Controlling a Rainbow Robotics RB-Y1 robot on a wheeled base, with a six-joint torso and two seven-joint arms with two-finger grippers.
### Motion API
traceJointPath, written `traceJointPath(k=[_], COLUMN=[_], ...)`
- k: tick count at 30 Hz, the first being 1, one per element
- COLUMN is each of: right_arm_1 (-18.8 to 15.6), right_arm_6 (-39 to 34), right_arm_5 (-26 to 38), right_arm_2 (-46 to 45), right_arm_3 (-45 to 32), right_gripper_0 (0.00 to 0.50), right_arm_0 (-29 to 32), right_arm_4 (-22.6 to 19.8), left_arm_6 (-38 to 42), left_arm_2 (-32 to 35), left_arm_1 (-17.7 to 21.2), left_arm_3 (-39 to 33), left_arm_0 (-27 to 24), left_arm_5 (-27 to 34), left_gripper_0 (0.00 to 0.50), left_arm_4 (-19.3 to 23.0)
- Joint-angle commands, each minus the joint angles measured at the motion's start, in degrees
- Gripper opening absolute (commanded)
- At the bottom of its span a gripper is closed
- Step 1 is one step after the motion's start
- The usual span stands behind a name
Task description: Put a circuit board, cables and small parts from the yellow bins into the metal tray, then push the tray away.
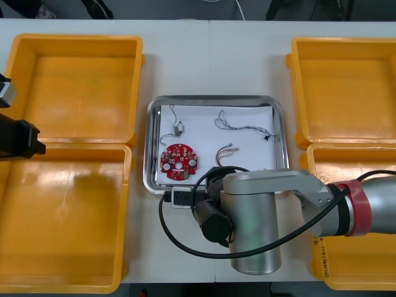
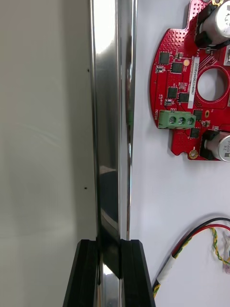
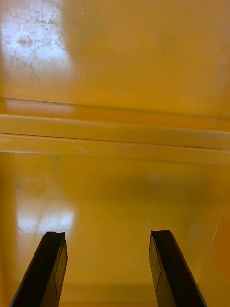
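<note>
The metal tray (image 1: 213,101), white inside, lies between the yellow bins. It holds a round red circuit board (image 1: 178,161), a red and yellow cable (image 1: 227,150), a thin twisted cable (image 1: 244,125) and a small wired part (image 1: 177,127). My right gripper (image 2: 109,242) is shut on the tray's near rim (image 2: 110,120), one finger on each side of it. Just inside the rim lie the circuit board (image 2: 189,91) and the red and yellow cable (image 2: 201,235). My left gripper (image 3: 108,235) hangs open above the left yellow bins (image 3: 115,62), holding nothing.
Two yellow bins (image 1: 77,80) stand at the left and two yellow bins (image 1: 346,86) at the right. My right arm (image 1: 260,210) reaches in from the right, over the near right bin, to the tray's near rim. Bare table stretches beyond the tray's far rim.
</note>
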Motion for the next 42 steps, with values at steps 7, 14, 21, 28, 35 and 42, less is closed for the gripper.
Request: traceJointPath(k=[7, 14, 21, 28, 35, 42], right_arm_1=[-1.94, -1.50, -1.41, -1.41, -0.71, 0.08], right_arm_6=[-1.77, -1.77, -1.33, -1.16, -0.98, -0.89], right_arm_5=[-1.82, -2.88, -4.11, -5.16, -5.95, -7.10], right_arm_2=[0.65, 0.65, 0.74, 0.65, 0.74, 0.65], right_arm_3=[4.02, 5.87, 7.01, 7.54, 8.94, 11.31], right_gripper_0=[0.000, 0.000, 0.000, 0.000, 0.000, 0.000], right_arm_0=[-6.13, -7.44, -8.85, -10.52, -11.93, -12.72], right_arm_4=[-2.12, -2.12, -2.12, -2.12, -2.21, -2.21], left_arm_6=[-3.06, -3.06, -3.06, -3.06, -3.06, -3.06], left_arm_2=[1.90, 1.90, 1.90, 1.90, 1.90, 1.90], left_arm_1=[2.66, 2.66, 2.66, 2.66, 2.66, 2.66], left_arm_3=[-1.41, -1.41, -1.41, -1.41, -1.41, -1.41], left_arm_0=[0.65, 0.65, 0.65, 0.65, 0.65, 0.65], left_arm_5=[-0.53, -0.53, -0.53, -0.53, -0.53, -0.53], left_gripper_0=[0.500, 0.500, 0.500, 0.500, 0.500, 0.500], left_arm_4=[0.45, 0.45, 0.45, 0.45, 0.45, 0.45])
